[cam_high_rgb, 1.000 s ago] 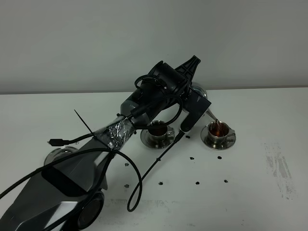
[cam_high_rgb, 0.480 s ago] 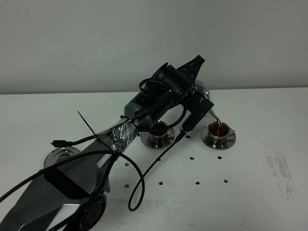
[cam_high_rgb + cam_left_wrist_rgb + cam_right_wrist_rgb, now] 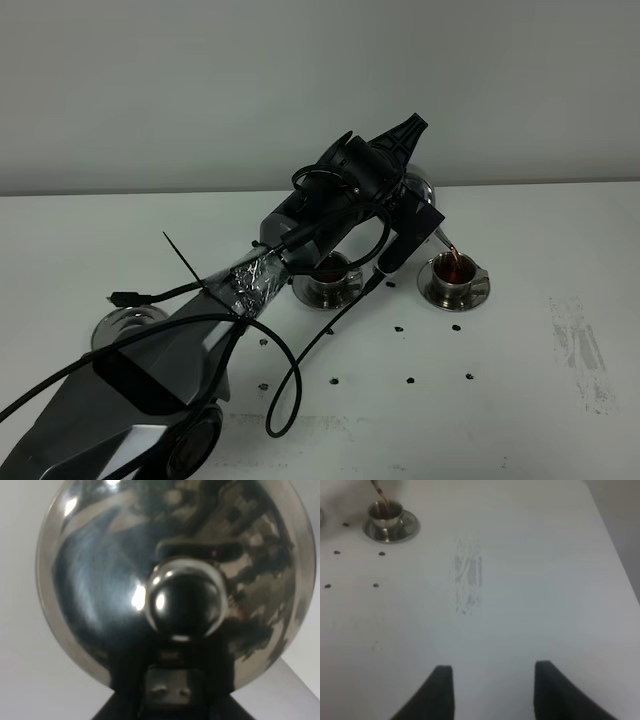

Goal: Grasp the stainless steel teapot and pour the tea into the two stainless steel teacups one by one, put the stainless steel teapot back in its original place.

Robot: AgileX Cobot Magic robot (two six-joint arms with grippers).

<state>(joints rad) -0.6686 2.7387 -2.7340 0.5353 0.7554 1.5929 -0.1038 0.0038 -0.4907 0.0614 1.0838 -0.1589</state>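
My left gripper (image 3: 400,160) reaches across the middle and is shut on the stainless steel teapot (image 3: 419,190), holding it tilted above the table. The teapot's lid and knob (image 3: 185,602) fill the left wrist view. A thin stream of reddish-brown tea (image 3: 450,250) runs from the spout into the right teacup (image 3: 456,271), which stands on its saucer (image 3: 478,290). That cup (image 3: 385,511) also shows in the right wrist view. The left teacup (image 3: 327,273) sits partly hidden under my arm. The teapot's flat saucer (image 3: 122,322) lies far left. My right gripper (image 3: 492,692) is open and empty over bare table.
Several dark drops (image 3: 400,328) dot the white table in front of the cups. A grey scuff mark (image 3: 580,345) lies at the right, also in the right wrist view (image 3: 469,575). A black cable (image 3: 300,365) loops down from my left arm.
My left arm has barely moved with the teapot. The tea keeps streaming into the right cup.
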